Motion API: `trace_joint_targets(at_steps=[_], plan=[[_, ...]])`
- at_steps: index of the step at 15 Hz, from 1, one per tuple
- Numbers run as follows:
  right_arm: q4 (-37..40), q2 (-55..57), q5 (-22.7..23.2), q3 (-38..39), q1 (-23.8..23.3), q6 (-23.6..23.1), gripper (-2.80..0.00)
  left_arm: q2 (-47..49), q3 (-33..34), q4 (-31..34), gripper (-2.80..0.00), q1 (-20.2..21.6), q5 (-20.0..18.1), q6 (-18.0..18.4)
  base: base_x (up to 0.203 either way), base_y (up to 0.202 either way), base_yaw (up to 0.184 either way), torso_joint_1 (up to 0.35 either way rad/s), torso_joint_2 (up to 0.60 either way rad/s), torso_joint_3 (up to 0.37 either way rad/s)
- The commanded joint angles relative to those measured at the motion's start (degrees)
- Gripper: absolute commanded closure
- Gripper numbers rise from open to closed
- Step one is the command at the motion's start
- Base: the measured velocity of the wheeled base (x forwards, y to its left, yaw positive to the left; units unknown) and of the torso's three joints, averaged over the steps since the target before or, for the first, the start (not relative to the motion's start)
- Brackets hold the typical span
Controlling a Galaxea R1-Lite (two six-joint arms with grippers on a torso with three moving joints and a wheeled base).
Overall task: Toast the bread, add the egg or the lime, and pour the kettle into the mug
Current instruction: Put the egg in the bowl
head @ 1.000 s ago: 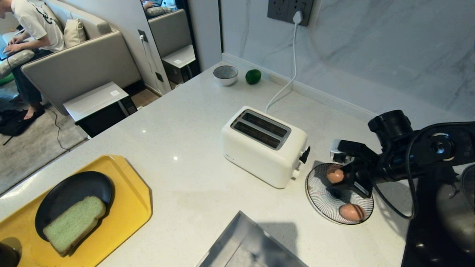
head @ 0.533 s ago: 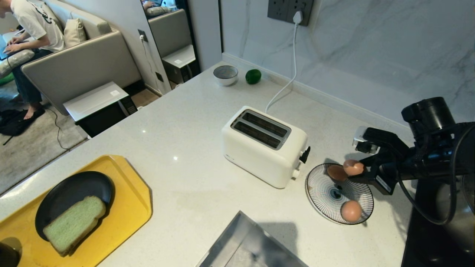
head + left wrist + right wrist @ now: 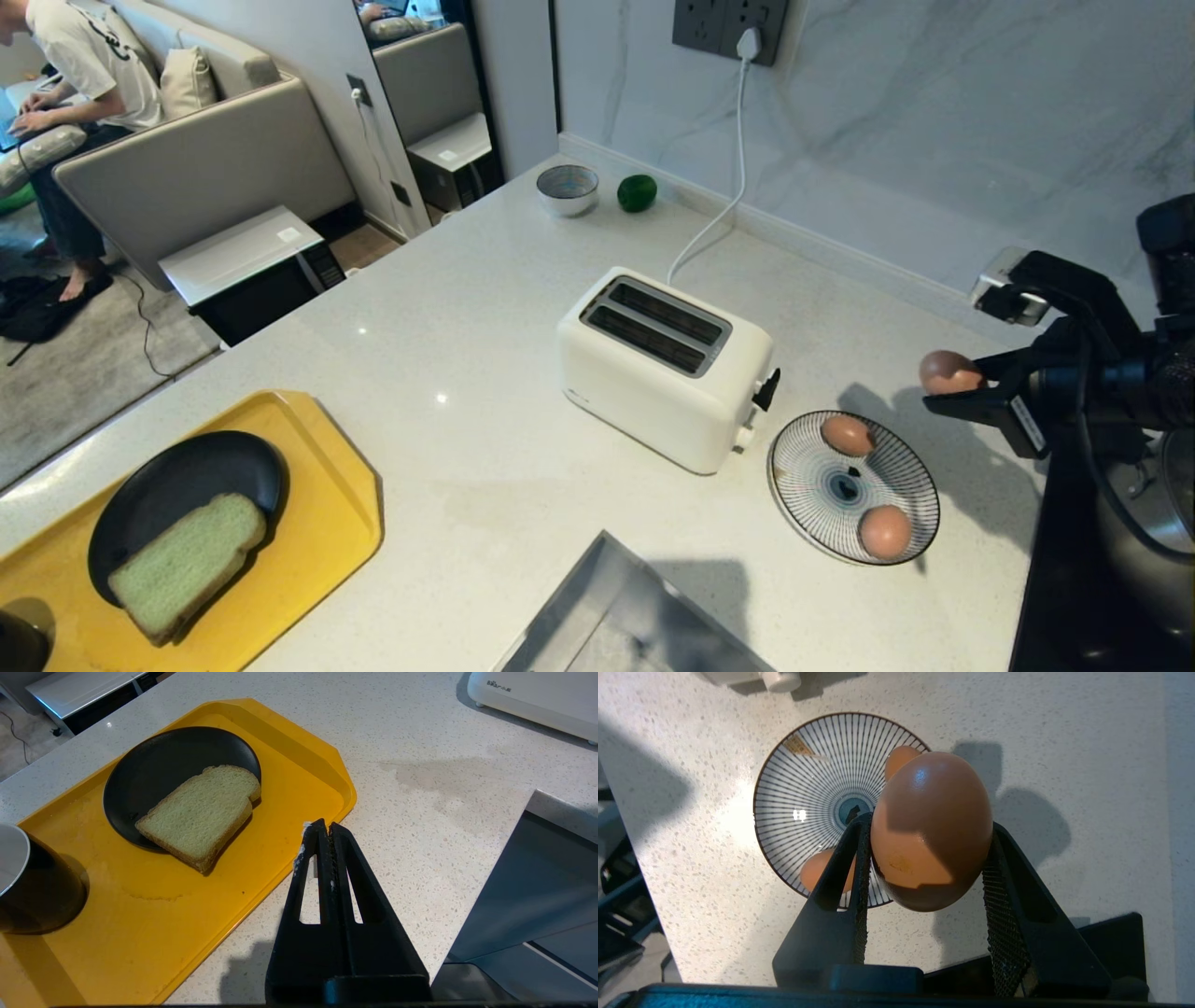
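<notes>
My right gripper [image 3: 952, 381] is shut on a brown egg [image 3: 946, 371], held in the air to the right of and above the striped plate [image 3: 794, 504]. In the right wrist view the egg [image 3: 931, 830] sits between the two pads of the gripper [image 3: 927, 828]. Two more eggs [image 3: 848, 434] lie on that plate. The pale green bread [image 3: 187, 560] rests on a black plate on the yellow tray [image 3: 327, 523]. My left gripper [image 3: 324, 826] hangs shut and empty beside the tray's edge. The lime [image 3: 637, 192] sits at the far back. The mug [image 3: 28, 882] stands on the tray. The kettle is partly in view at the far right.
A white toaster [image 3: 667, 364] with empty slots stands mid-counter, its cord running to the wall socket. A small grey bowl [image 3: 567, 187] sits beside the lime. A steel basin [image 3: 616, 616] is at the front edge. A person sits on the sofa, far left.
My right gripper has lifted one egg off the striped plate and carried it up and to the right. Two eggs stay on the plate. The left arm has not moved.
</notes>
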Motion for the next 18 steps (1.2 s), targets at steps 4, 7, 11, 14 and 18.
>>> trace_joint_targets(at_steps=[4,7,11,14,18], plan=[[0.08,-12.02,-1.44,3.19,0.53,1.67,0.00,0.05,0.00,-0.03,0.00,0.02,0.04,0.00,0.000,0.000,0.000,0.000,0.00,0.000],[0.08,-16.65,-4.14,5.34,0.77,1.94,0.00,0.05,0.00,-0.03,0.00,0.02,0.04,-0.08,0.000,0.000,0.000,0.000,0.00,0.000],[-0.09,-19.69,-6.98,7.07,0.78,2.96,0.00,0.05,0.00,-0.03,0.00,0.10,0.04,-0.02,0.000,0.000,0.000,0.000,0.00,0.000],[-0.09,-21.08,-7.61,7.14,0.69,4.03,0.00,0.05,0.00,-0.03,0.00,0.02,0.04,0.00,0.000,0.000,0.000,0.000,0.00,0.000],[-0.25,-21.53,-10.90,6.22,0.76,7.47,0.00,0.05,0.00,-0.03,0.00,0.08,0.04,0.00,0.000,0.000,0.000,0.000,0.00,0.000]])
